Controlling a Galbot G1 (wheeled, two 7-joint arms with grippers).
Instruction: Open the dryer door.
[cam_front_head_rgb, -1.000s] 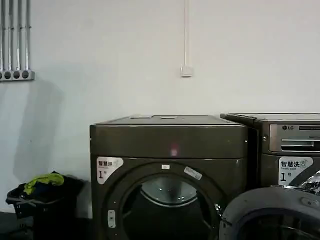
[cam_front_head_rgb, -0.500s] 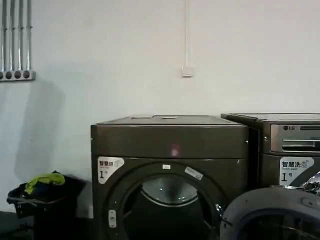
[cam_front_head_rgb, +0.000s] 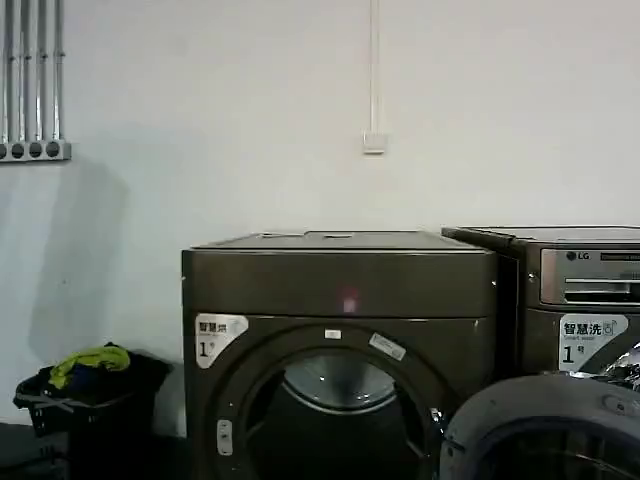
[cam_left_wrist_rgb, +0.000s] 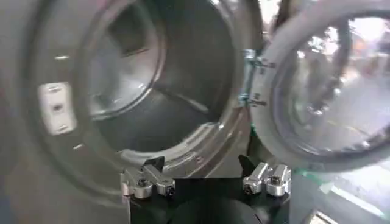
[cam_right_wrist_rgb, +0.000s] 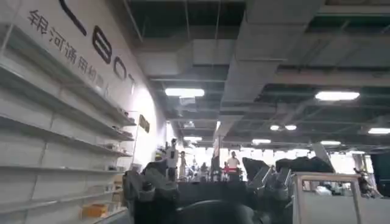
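The dark bronze-grey dryer faces me with its round drum opening uncovered. The dryer door stands swung out to the right on its hinge, its grey inner rim toward me. In the left wrist view the door sits beside the bare drum. My left gripper hovers in front of the opening's lower rim, open, with nothing between its fingers. My right gripper points away into the room, open and empty.
An LG machine stands tight against the dryer's right side, behind the swung door. A dark laundry basket with yellow-green clothes sits on the floor at the left. A white wall is behind both machines.
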